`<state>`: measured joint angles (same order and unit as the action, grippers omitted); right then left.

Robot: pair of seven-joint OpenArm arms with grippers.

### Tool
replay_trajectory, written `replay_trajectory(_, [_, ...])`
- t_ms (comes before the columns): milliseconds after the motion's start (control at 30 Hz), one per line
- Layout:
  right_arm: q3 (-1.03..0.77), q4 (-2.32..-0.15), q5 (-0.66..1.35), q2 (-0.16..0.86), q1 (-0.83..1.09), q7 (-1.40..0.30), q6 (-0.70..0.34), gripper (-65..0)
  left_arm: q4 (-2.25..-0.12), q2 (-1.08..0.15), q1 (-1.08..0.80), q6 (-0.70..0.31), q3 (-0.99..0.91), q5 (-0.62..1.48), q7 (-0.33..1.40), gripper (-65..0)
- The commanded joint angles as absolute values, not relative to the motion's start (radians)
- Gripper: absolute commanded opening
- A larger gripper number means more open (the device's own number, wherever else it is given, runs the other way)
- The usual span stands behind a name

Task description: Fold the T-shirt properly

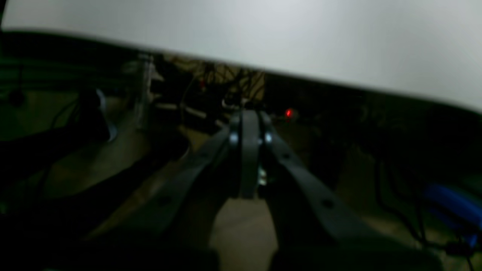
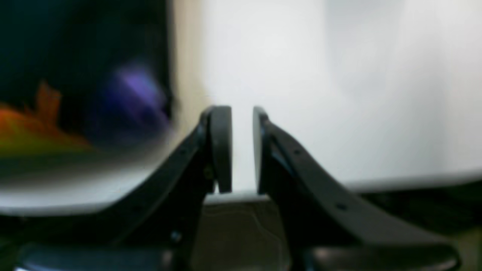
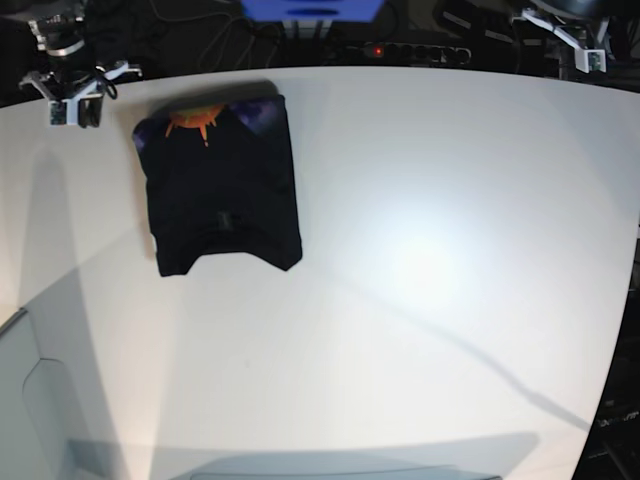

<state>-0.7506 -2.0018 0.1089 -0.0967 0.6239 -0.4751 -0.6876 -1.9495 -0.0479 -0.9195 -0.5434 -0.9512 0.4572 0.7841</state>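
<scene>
The black T-shirt (image 3: 220, 190) lies folded into a compact rectangle at the far left of the white table (image 3: 430, 260), with its orange sun print (image 3: 190, 120) and purple patches at the far edge. It shows blurred at the upper left of the right wrist view (image 2: 75, 56). My right gripper (image 3: 75, 110) hovers left of the shirt near the table's far corner; its pads (image 2: 222, 146) stand slightly apart and hold nothing. My left gripper (image 3: 588, 55) is off the table's far right edge; its fingers (image 1: 246, 131) are pressed together and empty.
A blue object (image 3: 310, 10) and a power strip with a red light (image 3: 400, 50) lie beyond the far edge among cables. A grey panel (image 3: 30, 400) sits at the near left corner. The table edge (image 1: 263, 56) runs below the left gripper.
</scene>
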Motion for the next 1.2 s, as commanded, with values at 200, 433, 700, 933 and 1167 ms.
replay_trajectory(200, [-0.814,-2.012,0.120,-0.091,0.773,-0.450,-0.698,-56.9,-1.919,-0.015,-0.957,-0.530,-0.943,0.397,0.768,-64.9])
replay_trajectory(433, [-0.789,-1.911,0.116,-0.090,0.809,-0.450,-0.698,-56.5,-1.624,-0.036,-0.852,-0.530,-0.730,0.185,0.740,-64.9])
replay_trajectory(700, [-0.753,-1.643,0.116,-0.016,0.771,-0.450,-0.698,-56.8,-1.187,-0.038,-0.736,-0.527,-0.625,0.013,0.364,-65.0])
replay_trajectory(933, [-0.753,-1.326,0.114,0.076,0.659,-0.441,-0.698,-56.9,-0.828,-0.070,-0.576,-0.527,-0.616,-0.033,0.234,-65.0])
replay_trajectory(1167, [-0.650,-0.990,0.114,0.179,0.561,-0.312,-0.698,-56.9,-0.499,-0.104,-0.423,-0.400,-0.616,-0.039,0.073,-65.0])
